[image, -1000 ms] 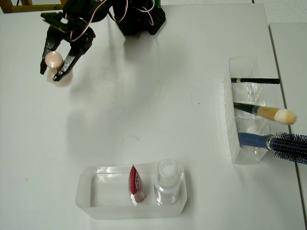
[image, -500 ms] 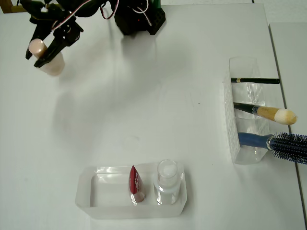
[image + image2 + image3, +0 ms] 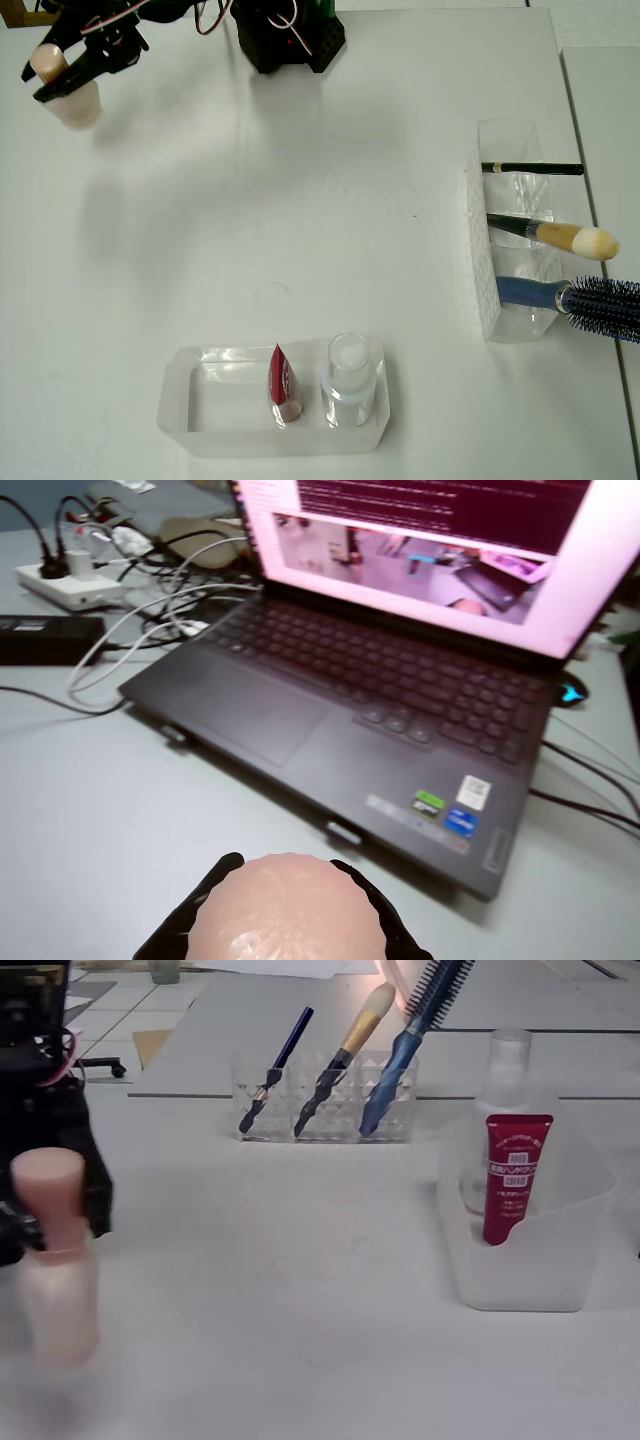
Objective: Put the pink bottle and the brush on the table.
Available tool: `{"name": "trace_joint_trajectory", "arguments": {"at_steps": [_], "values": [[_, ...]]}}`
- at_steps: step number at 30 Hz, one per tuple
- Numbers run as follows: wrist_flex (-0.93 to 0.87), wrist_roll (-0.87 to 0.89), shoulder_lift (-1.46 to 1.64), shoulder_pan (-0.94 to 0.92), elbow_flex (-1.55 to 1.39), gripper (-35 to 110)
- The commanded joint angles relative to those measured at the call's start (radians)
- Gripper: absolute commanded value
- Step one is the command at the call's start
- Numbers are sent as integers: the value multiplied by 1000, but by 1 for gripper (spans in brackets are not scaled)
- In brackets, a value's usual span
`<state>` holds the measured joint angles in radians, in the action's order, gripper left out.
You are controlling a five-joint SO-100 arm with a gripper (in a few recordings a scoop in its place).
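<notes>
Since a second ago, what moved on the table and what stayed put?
The hand, shut on the pink bottle, carried it up and left in the overhead view, toward the table's corner. The brush stayed in its clear holder.

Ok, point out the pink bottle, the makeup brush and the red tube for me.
pink bottle (image 3: 75, 105), overhead view, on its pale body below the cap.
makeup brush (image 3: 592, 242), overhead view, on the cream bristle tip.
red tube (image 3: 512, 1175), fixed view, on the middle of its red front.
</notes>
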<state>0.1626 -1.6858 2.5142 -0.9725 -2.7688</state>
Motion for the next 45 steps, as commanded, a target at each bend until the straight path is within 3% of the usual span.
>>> {"name": "trace_joint_trajectory", "arguments": {"at_steps": [1,17,31,45], "values": [[72,-29,-5,-31,-8,0],[448,-46,-293,-63,-51,0],[471,72,-339,-52,-115,0],[684,14,-491,-61,-124,0]]}}
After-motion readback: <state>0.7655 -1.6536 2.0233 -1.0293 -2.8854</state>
